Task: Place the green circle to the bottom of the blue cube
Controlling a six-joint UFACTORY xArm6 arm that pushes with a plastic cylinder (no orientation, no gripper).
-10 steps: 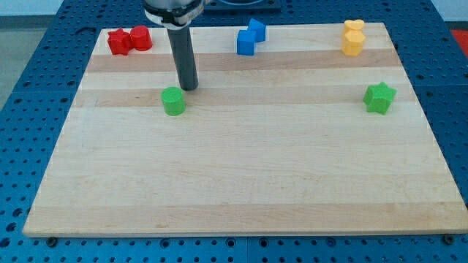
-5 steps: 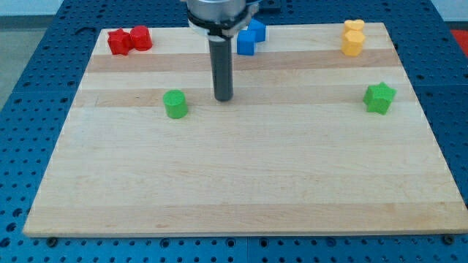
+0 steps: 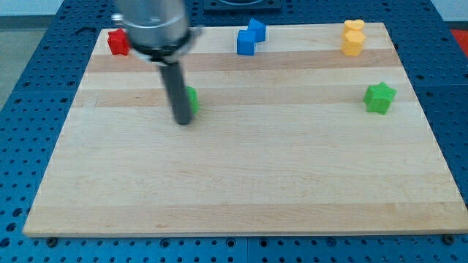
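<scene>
The green circle [image 3: 192,98] lies left of the board's middle, mostly hidden behind my rod. My tip [image 3: 183,121] rests on the board just below and left of it, at its edge; contact cannot be told. The blue cube [image 3: 246,42] sits near the view's top edge, with a second blue block [image 3: 257,29] touching its upper right. The green circle is well below and to the left of the blue cube.
A red block [image 3: 117,42] shows at the top left, partly hidden by the arm. Two yellow blocks [image 3: 353,38] sit at the top right. A green star [image 3: 379,98] lies at the right. The wooden board [image 3: 241,183] rests on a blue perforated table.
My tip went right past the green circle, then swung back left and down to the circle's lower left. The green circle has shifted slightly to the right.
</scene>
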